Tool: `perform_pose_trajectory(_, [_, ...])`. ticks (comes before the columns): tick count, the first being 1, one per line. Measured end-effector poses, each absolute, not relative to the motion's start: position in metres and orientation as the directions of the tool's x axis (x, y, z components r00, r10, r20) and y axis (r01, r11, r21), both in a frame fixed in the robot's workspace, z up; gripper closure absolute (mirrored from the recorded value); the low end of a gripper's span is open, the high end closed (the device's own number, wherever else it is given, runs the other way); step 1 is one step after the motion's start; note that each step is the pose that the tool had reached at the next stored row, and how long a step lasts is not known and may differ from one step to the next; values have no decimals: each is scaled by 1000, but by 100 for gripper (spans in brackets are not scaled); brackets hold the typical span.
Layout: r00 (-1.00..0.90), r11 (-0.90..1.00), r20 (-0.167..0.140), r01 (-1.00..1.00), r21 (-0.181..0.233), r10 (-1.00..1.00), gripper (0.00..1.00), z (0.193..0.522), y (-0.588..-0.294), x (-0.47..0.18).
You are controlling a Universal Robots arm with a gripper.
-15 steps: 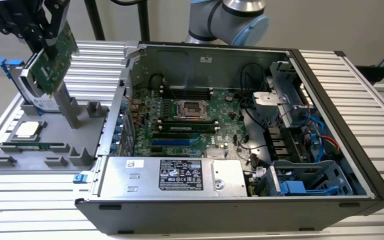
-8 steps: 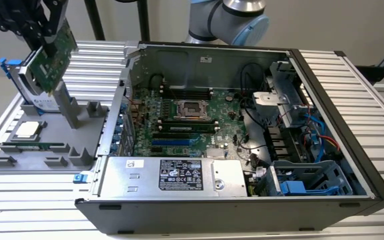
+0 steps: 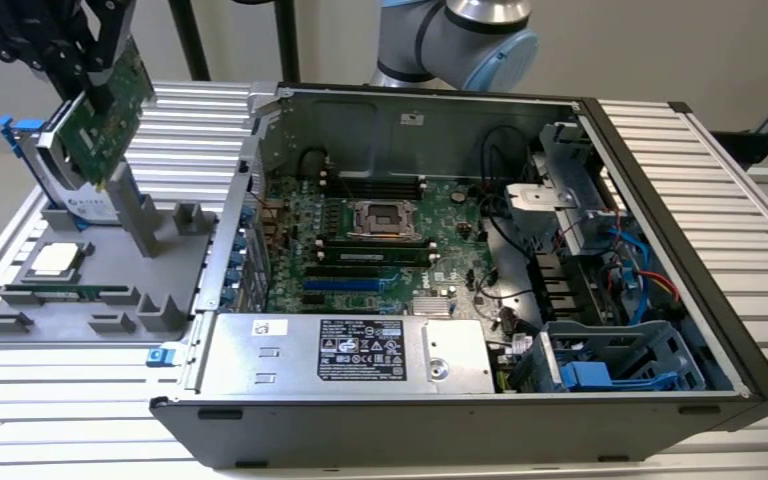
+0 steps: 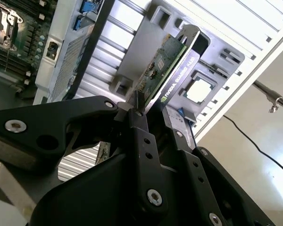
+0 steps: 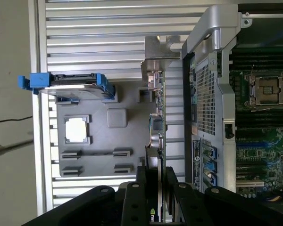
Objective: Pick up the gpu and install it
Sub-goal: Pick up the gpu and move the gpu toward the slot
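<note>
white lettering on the gpu (image 4: 167,70), probably its maker's name

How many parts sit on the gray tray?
3: hard drive standing at the back, processor chip lying flat, memory stick in front. The gripper holds the graphics card.

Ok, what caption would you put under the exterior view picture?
The gpu hangs tilted in the robot's grip above the gray tray, beside the open computer case.

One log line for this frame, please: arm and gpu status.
gripper: shut on gpu | gpu: tilted, held above gray tray | computer case: open, gpu not seated in it
</note>
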State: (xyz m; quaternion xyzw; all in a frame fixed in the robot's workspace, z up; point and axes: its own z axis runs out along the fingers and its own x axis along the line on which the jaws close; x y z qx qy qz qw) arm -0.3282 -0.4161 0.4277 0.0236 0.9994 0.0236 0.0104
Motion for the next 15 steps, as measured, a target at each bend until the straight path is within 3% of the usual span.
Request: perform_pose_trajectory(15, [-999, 998, -19, 47, 48, 48, 100, 428, -416, -318])
